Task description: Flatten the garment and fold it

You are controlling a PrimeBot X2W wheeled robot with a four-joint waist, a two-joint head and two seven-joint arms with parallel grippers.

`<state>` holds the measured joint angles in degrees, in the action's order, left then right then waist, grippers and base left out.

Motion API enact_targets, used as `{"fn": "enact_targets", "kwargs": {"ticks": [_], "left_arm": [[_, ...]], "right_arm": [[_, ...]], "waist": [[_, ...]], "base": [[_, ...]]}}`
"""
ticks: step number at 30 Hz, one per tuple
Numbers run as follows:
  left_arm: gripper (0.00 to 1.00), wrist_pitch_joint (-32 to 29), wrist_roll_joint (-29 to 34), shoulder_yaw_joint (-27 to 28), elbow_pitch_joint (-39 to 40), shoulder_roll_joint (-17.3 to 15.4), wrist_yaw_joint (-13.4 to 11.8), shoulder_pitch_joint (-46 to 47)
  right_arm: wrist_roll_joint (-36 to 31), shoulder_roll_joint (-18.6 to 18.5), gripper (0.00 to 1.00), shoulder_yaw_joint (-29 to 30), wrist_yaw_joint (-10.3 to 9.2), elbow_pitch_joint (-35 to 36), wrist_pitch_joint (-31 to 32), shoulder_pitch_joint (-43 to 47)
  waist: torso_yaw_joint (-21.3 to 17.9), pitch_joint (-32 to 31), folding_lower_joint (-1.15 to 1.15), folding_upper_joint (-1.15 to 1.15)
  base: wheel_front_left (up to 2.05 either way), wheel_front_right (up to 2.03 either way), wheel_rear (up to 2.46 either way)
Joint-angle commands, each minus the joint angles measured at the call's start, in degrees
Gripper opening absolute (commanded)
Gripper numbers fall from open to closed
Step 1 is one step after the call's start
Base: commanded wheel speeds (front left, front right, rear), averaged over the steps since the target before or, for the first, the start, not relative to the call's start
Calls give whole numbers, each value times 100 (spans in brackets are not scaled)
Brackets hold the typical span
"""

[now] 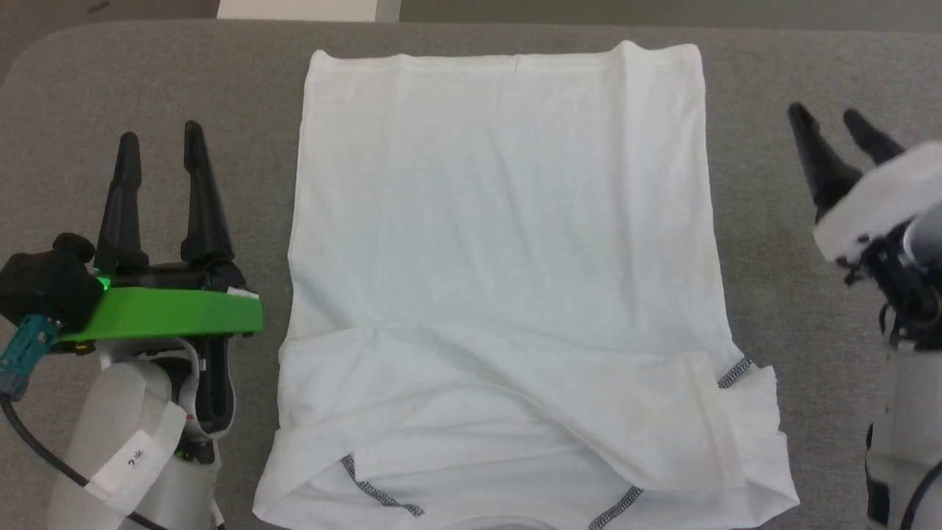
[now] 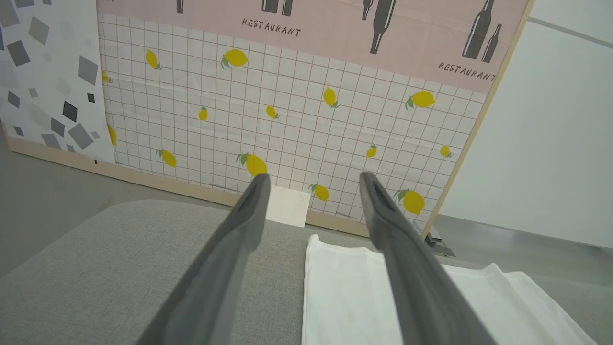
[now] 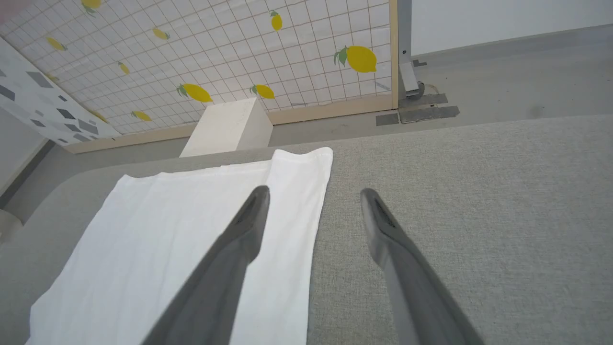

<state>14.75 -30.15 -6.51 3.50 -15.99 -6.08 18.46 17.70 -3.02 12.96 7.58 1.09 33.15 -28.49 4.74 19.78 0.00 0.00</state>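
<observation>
Head view: L gripper [image 1: 160, 131], R gripper [image 1: 826, 112] spread wide, flanking garment [image 1: 500, 221].

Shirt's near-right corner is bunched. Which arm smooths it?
Right, likely: the right gripper stands open on that side of the garment; the left gripper, also open, would have to cross it.

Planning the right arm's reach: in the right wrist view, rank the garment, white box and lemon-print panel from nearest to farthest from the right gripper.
1. The garment, on the table just left of the right gripper.
2. The white box, beyond the table's far edge, upper left.
3. The lemon-print panel, upright behind the box.
</observation>
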Motion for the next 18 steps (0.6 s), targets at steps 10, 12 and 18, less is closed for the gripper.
{"fn": "enact_targets", "kwargs": {"ticks": [10,12,18], "left_arm": [[100,24,521,155,171,491,408,203],[100,24,584,159,153,562,471,250],[100,24,692,256,83,774,674,335]], "right_arm": [[-1755,-538,100,-257,-9,-1638,1959,-2721],[-2043,-629,100,-379,-9,-1920,2232,-3011],[-2545,-730,100,-633,-9,-2492,2680,-3490]], "waist": [[737,1386,0,0],[852,1508,0,0],[1102,1790,0,0]], "base": [[0,0,0],[0,0,0],[0,0,0]]}}
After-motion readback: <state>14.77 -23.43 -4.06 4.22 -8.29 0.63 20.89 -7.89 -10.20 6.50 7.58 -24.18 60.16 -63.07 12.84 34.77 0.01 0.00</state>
